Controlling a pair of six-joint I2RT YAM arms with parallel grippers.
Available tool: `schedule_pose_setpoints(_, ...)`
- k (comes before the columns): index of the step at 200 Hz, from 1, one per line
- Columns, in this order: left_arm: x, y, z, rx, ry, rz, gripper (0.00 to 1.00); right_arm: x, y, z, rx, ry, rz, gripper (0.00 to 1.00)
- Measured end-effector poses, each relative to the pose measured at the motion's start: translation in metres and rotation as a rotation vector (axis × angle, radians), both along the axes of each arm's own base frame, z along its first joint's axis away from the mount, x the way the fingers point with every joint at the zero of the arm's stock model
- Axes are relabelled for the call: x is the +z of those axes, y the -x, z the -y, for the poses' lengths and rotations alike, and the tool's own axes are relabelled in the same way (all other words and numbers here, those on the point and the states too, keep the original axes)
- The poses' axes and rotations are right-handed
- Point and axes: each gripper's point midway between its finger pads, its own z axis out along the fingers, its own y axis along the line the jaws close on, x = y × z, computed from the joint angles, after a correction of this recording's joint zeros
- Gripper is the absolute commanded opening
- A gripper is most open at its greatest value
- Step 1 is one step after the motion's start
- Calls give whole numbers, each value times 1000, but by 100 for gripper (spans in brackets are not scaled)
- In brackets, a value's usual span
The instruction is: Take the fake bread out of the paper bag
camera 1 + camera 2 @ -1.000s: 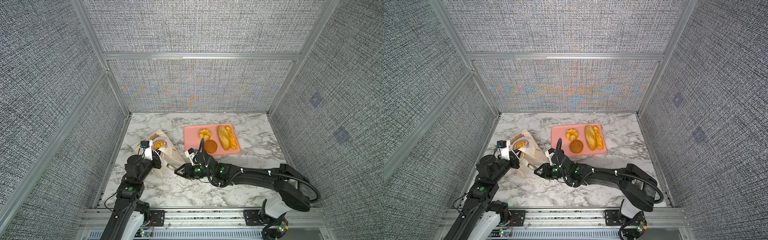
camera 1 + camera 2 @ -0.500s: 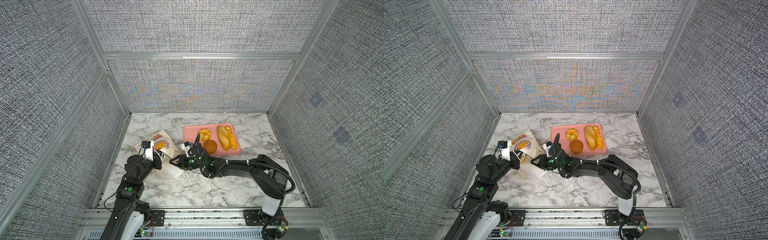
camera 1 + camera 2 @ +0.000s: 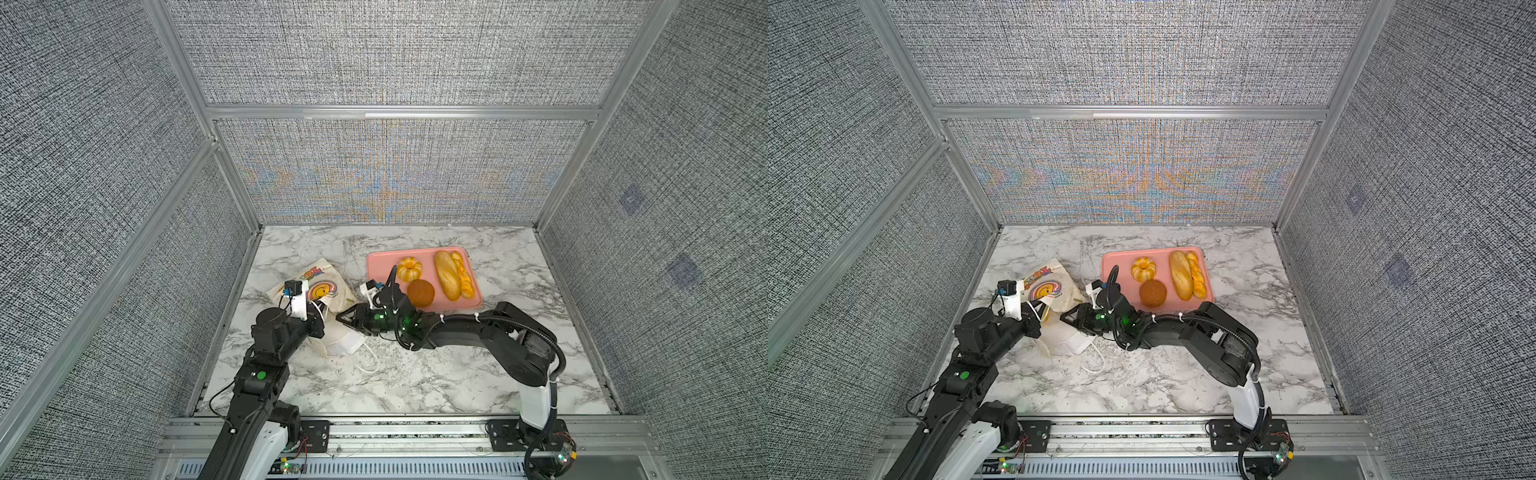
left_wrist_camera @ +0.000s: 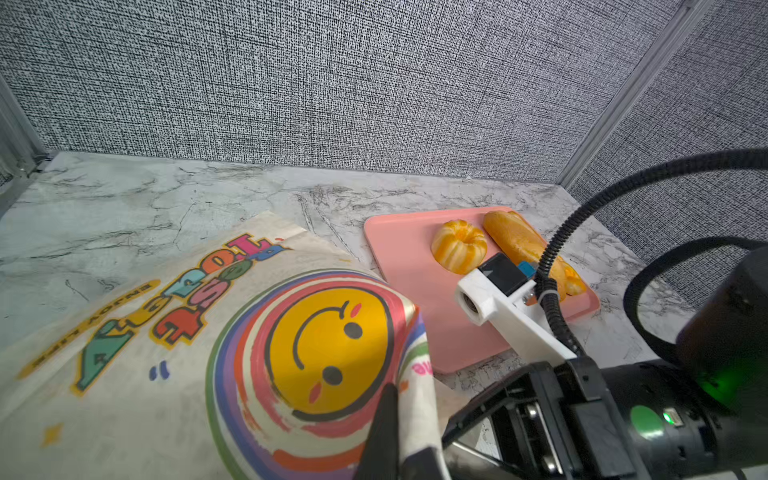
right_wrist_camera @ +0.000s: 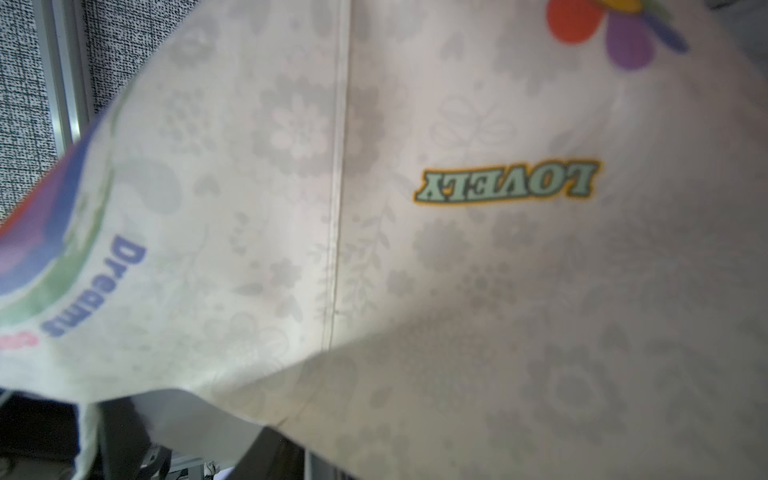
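left hand clamped on paper bag rim | right hand apparently at its mouth — jaws hidden, cannot tell | bag stretches far-left from it

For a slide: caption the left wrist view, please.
Left gripper pinching the smiley-print paper bag; fake bread already on the pink tray.

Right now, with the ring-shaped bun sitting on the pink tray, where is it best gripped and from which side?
Probably straight from above, pinching one side of the ring-shaped bun between centre hole and outer wall: it lies flat on the pink tray, hole up, and the dark brown bun crowds its near side.
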Motion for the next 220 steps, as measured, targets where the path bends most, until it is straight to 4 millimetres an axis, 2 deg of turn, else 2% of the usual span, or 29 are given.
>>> schedule_pose_setpoints(48, 5, -7, -5, 41, 8, -12, 0, 0, -2, -12, 12, -22, -7, 41)
schedule_pose_setpoints(76, 10, -15, -8, 81, 41, -36, 0, -4, 8, -10, -3, -14, 3, 41)
schedule_pose_setpoints(111, 8, -23, -7, 107, 81, -70, 0, -5, 21, -19, 5, -25, 20, 41)
schedule_pose_setpoints(142, 6, -24, -6, 109, 97, -79, 0, -5, 10, -23, -26, -32, 23, 41)
schedule_pose_setpoints(157, 5, -22, -5, 106, 98, -76, 0, -3, 2, -26, -41, -38, 22, 34)
schedule_pose_setpoints(167, 5, -21, -5, 107, 100, -74, 0, -3, -3, -28, -46, -39, 22, 19)
schedule_pose_setpoints(185, 5, -20, -7, 116, 107, -72, 0, -5, -8, -29, -52, -43, 3, 1)
schedule_pose_setpoints(220, 2, -25, -14, 194, 165, -105, 0, 3, -2, -15, -54, -22, 2, 0)
